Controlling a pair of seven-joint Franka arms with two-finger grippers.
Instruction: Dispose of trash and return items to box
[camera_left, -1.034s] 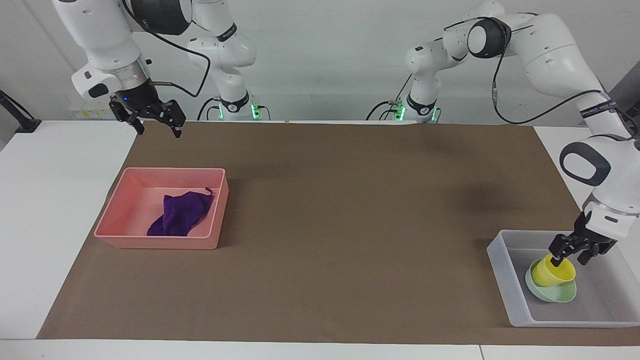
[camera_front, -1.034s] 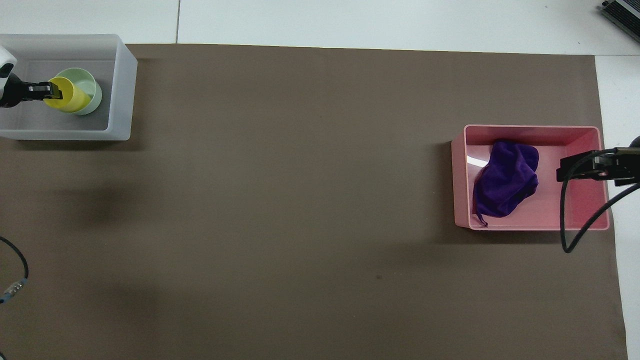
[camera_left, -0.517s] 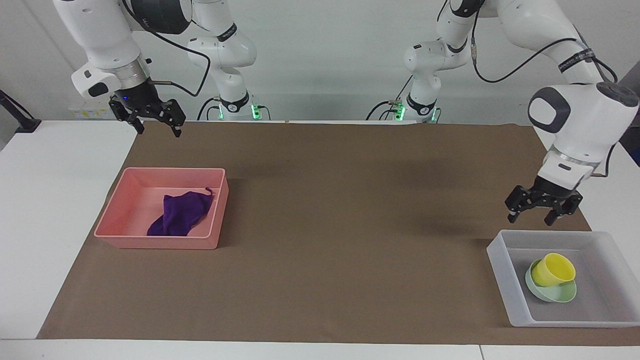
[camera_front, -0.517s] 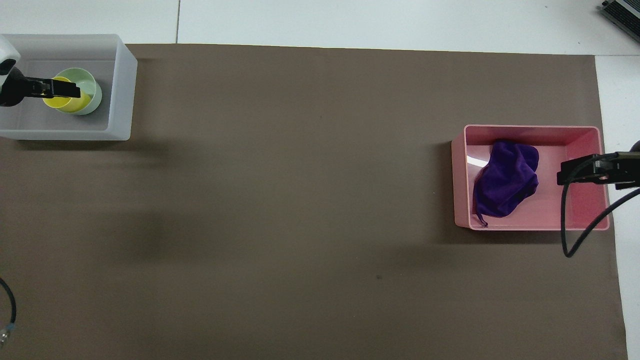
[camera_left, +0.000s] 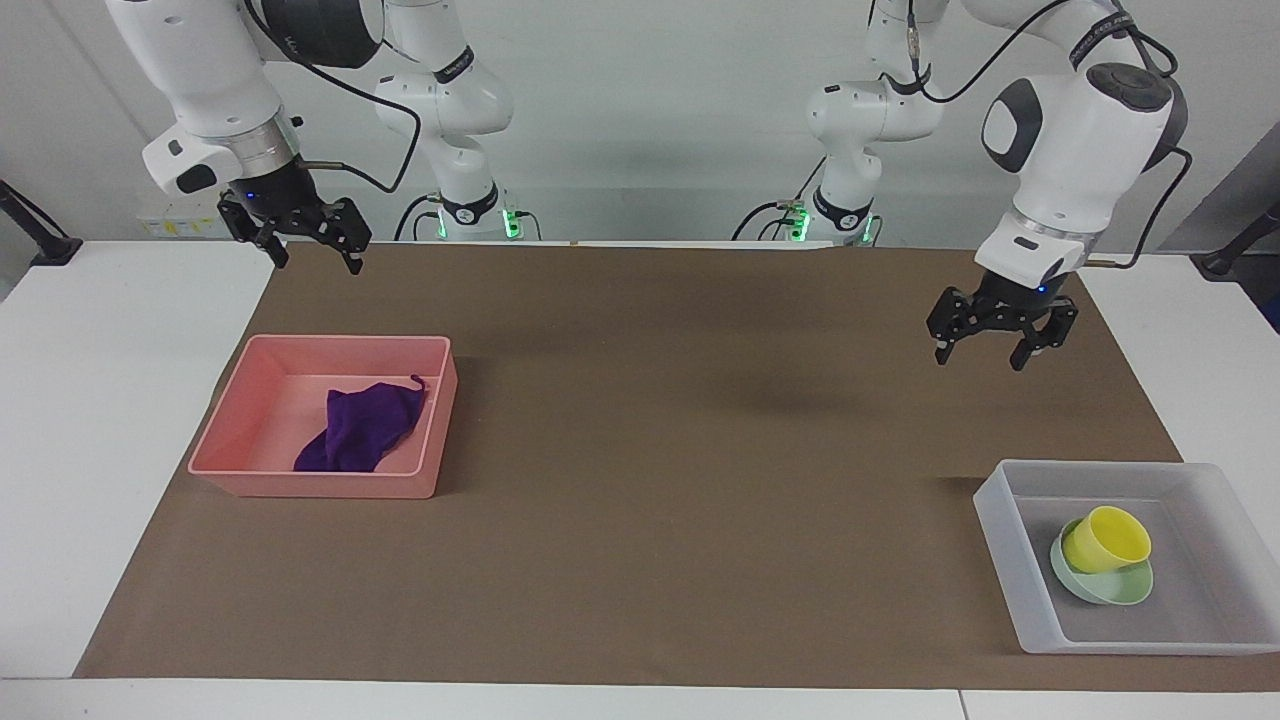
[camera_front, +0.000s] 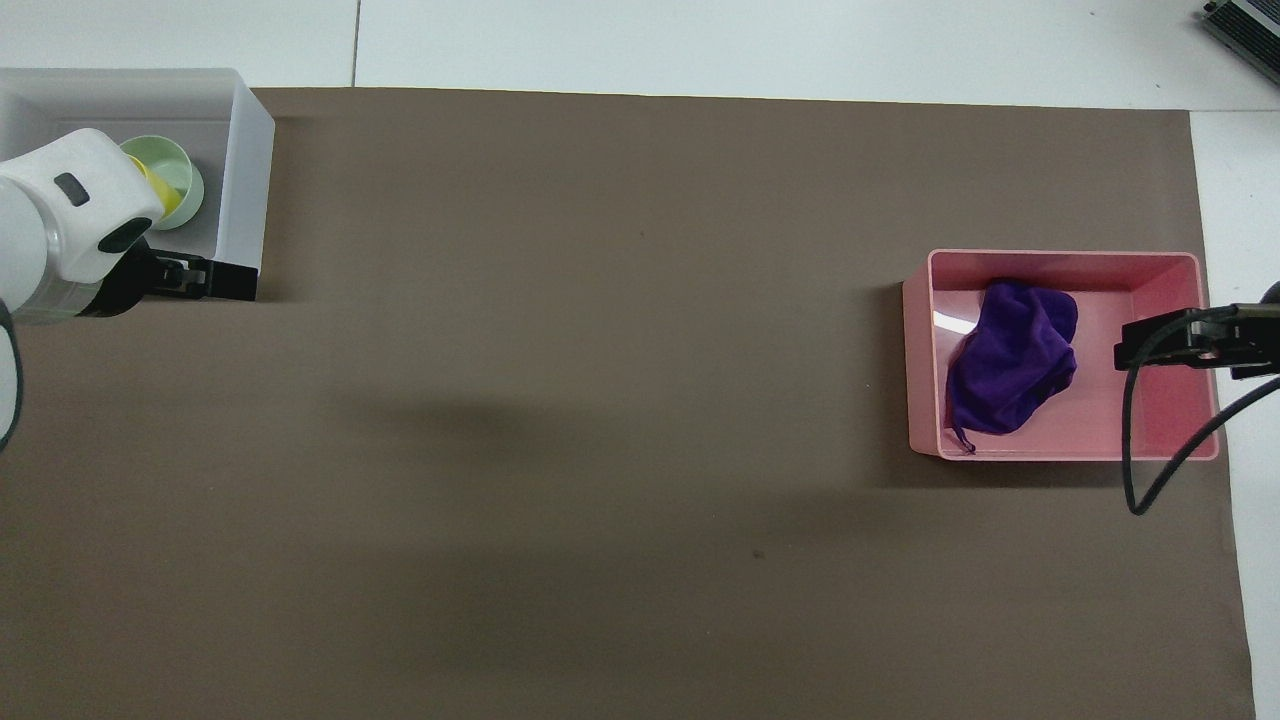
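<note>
While cloth fills bin, cup sits in tray.

Both arms have glossy white rounded shells with dark grey round joint caps and black cables looping alongside. Each base glows green, and each wrist ends in a black two-finger gripper, the left gripper and the right gripper.

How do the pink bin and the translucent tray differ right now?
The pink bin is opaque and sits toward the right arm's end of the table; the translucent tray is whitish-grey and sits toward the left arm's end. The bin holds the purple cloth; the tray holds the yellow cup, tilted in the green bowl. Both are rectangular, open-topped and rest on the brown mat.
</note>
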